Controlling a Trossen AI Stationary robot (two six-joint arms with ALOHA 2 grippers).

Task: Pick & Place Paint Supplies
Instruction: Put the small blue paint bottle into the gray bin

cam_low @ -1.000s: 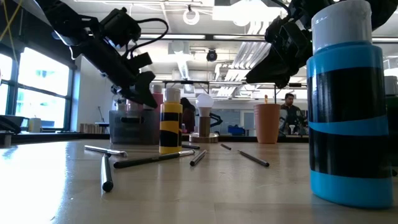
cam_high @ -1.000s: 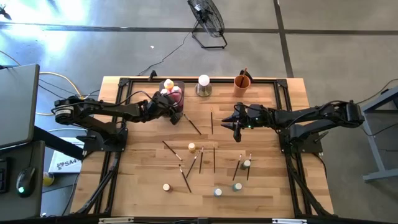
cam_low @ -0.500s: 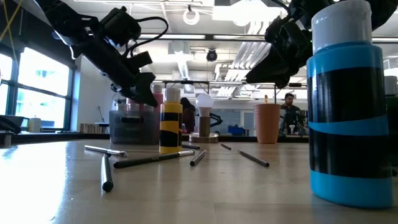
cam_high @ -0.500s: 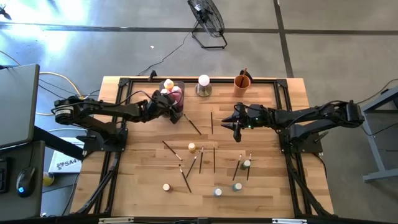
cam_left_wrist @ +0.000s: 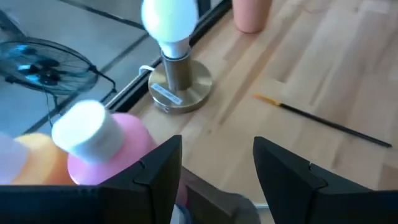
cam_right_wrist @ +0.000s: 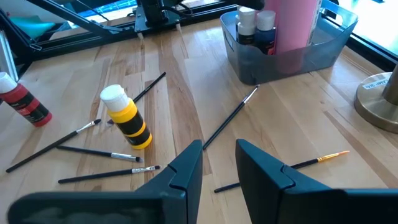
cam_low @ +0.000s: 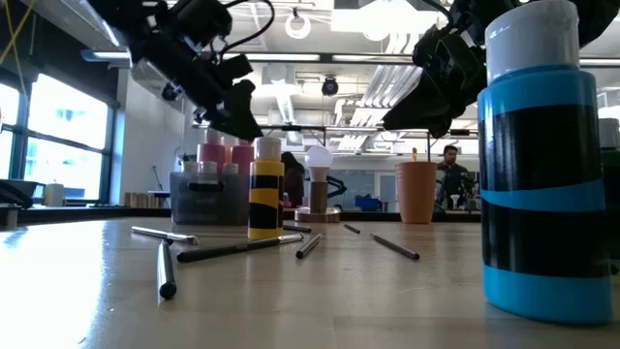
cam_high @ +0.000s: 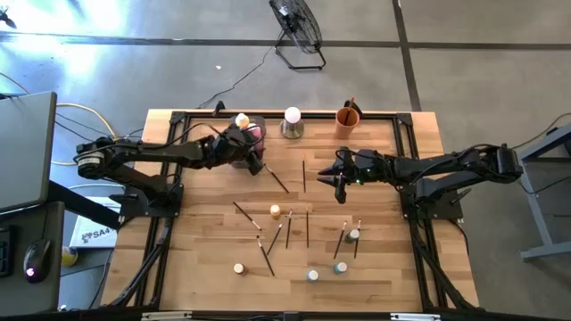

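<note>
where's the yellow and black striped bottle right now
In the high view the yellow and black striped bottle stands upright near the table's middle, among scattered paintbrushes, nearer the camera than the grey tray.

I had a light wooden table [cam_high: 205,267] under both arms. Beneath my left gripper [cam_high: 252,160] sat the grey tray [cam_high: 256,127]; just past it stood the white ball on a brass base [cam_high: 292,123], then the orange cup [cam_high: 347,117]. A yellow-and-black bottle [cam_high: 276,212] stood well short of my right gripper [cam_high: 338,185], among scattered paintbrushes [cam_high: 307,227]. Tiny white-capped bottles [cam_high: 313,275] rested nearer the front edge.
</note>
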